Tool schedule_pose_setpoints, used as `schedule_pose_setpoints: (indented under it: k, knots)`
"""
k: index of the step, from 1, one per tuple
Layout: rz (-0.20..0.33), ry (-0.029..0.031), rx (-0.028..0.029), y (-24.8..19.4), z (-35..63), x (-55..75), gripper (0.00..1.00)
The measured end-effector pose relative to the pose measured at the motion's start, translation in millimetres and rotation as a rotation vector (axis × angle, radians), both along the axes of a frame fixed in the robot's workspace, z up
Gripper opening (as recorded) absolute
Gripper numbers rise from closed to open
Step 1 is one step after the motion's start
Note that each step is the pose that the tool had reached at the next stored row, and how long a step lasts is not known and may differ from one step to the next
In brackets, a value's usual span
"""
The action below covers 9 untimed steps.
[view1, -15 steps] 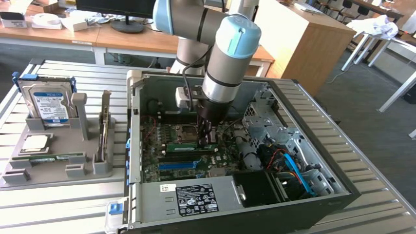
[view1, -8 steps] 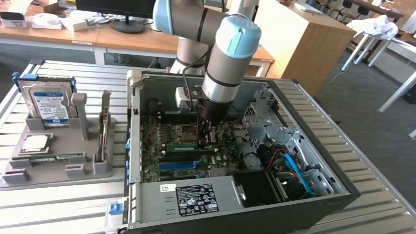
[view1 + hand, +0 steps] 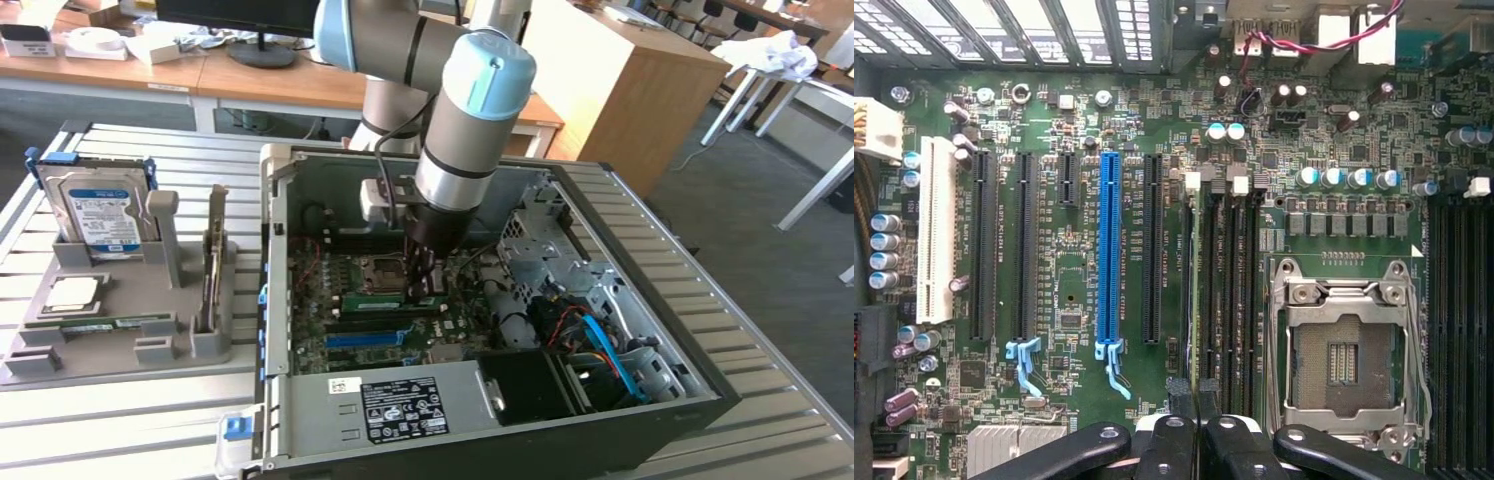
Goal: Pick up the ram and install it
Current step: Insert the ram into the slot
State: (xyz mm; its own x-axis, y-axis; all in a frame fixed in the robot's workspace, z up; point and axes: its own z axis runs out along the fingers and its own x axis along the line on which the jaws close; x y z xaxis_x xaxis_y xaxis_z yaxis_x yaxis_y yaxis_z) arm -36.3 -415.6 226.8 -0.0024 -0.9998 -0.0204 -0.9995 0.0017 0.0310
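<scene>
**Ram gripped edge-on at the memory slots**

On the table (image 3: 787,330) an open case (image 3: 694,380) was seen lying on its side. A tray (image 3: 94,350) and a hard drive (image 3: 100,215) were set well apart from it, at the exterior view's left. Inside the case, the board (image 3: 1064,300) was viewed from straight above. The ram (image 3: 387,300) was found directly under the hand (image 3: 424,288), its long axis running along the slots just beside the socket (image 3: 1349,345). The hand was clenched, and it was judged to be gripping the ram's upper edge. Whether the ram was fully seated could not be told. Cables (image 3: 601,340) were seen well apart from the ram, and nothing was seen in the way.
</scene>
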Motion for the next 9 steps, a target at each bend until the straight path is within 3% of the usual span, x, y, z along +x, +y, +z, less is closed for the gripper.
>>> schedule_pose_setpoints:
  k: [9]
  knots:
    - [0.007,0.0,0.0,0.0,0.0,0.0,0.11]
